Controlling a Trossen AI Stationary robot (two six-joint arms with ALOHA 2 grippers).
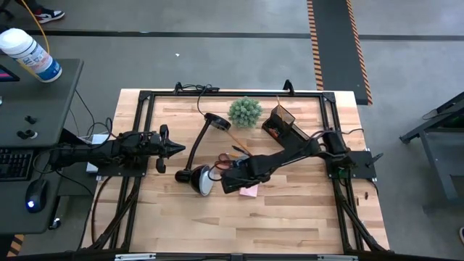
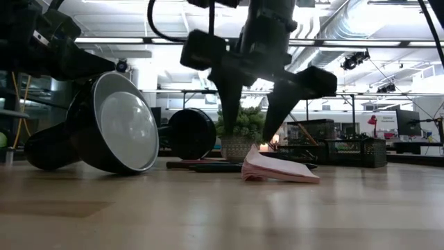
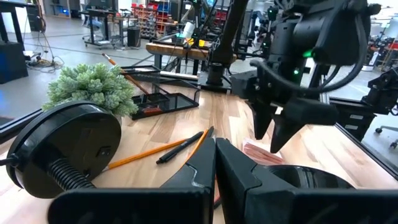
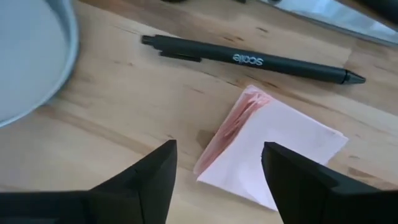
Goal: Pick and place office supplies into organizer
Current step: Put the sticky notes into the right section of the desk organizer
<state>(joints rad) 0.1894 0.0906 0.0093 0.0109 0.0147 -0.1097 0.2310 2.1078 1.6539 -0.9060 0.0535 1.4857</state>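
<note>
My right gripper hangs at the centre of the low view, fingers spread wide and grasping nothing. The pink sticky-note pad lies flat on the table directly below the fingertips, apart from them. In the right wrist view the pad sits between and just past my two fingers, one corner fanned up. A black pen lies just beyond the pad. In the high view the organizer stands at upper right of centre, well apart from the pad. My left gripper waits clenched at the left, empty.
</note>
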